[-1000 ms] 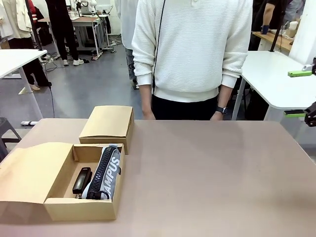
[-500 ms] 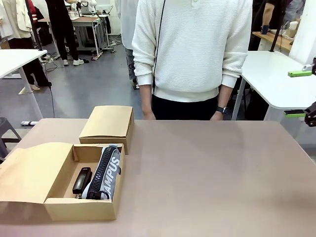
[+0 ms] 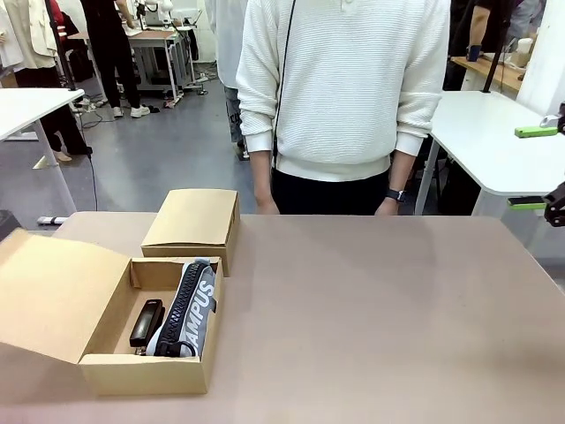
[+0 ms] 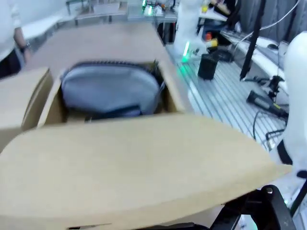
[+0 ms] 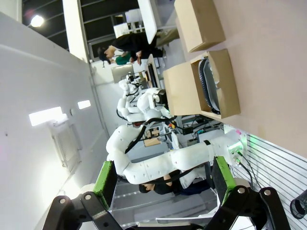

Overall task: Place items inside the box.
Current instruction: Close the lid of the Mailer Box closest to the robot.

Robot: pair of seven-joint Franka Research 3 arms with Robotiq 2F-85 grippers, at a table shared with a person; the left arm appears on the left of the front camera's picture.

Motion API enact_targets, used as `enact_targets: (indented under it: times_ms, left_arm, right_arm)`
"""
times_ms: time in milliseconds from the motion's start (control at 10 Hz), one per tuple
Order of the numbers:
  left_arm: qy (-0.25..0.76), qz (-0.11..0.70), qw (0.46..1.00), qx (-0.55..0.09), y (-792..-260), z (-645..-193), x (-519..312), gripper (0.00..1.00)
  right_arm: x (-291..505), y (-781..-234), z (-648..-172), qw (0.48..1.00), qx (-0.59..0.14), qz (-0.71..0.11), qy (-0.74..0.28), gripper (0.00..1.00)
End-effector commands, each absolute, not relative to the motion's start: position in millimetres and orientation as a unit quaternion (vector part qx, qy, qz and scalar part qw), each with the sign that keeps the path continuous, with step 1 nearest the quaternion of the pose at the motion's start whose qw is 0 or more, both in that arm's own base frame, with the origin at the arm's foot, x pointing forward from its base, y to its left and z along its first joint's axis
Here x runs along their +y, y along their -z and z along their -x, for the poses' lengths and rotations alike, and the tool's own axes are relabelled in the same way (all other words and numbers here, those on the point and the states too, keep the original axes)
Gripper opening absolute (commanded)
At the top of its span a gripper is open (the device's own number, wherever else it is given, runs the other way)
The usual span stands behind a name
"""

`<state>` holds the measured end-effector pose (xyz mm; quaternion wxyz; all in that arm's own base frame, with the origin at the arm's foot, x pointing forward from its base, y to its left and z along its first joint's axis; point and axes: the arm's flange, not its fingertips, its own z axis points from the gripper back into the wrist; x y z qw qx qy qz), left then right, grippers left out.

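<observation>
Brown cardboard: the open box [image 3: 150, 371] sits near the worktop's [image 3: 380, 309] front left edge, its lid flap [image 3: 53, 296] tilted up on the left, with bare surface stretching to the right. Inside lie the black stapler [image 3: 146, 321] and, beside it, the grey "CAMPUS" zip pouch [image 3: 188, 309]. A closed second box [image 3: 192, 221] stands just behind. The right hand [image 5: 163, 179] is spread wide, well off the worktop; the left hand is spread wide too.
</observation>
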<state>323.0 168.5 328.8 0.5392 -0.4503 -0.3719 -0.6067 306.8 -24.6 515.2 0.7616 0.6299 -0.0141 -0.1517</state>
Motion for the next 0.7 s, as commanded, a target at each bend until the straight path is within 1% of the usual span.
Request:
enact_targets:
  times_ms: [0, 100, 300, 400, 600]
  left_arm:
    - [0.586, 0.477, 0.502, -0.42, -346.0, -307.5, 149.9, 1.0]
    - [0.573, 0.494, 0.491, -0.432, -357.7, -302.0, 140.4, 1.0]
    - [0.551, 0.533, 0.477, -0.43, -370.1, -287.4, 105.3, 1.0]
    - [0.552, 0.546, 0.474, -0.415, -368.5, -279.4, 82.6, 1.0]
    - [0.575, 0.541, 0.466, -0.398, -358.2, -268.0, 38.1, 1.0]
  right_arm:
    - [-26.6, -516.6, -305.9, 0.758, -0.014, -0.635, 0.149, 1.0]
    - [-26.6, -516.6, -305.9, 0.758, -0.014, -0.635, 0.149, 1.0]
    - [-26.6, -516.6, -305.9, 0.758, -0.014, -0.635, 0.149, 1.0]
    - [-26.6, -516.6, -305.9, 0.758, -0.014, -0.635, 0.149, 1.0]
    - [-26.6, -516.6, -305.9, 0.758, -0.014, -0.635, 0.149, 1.0]
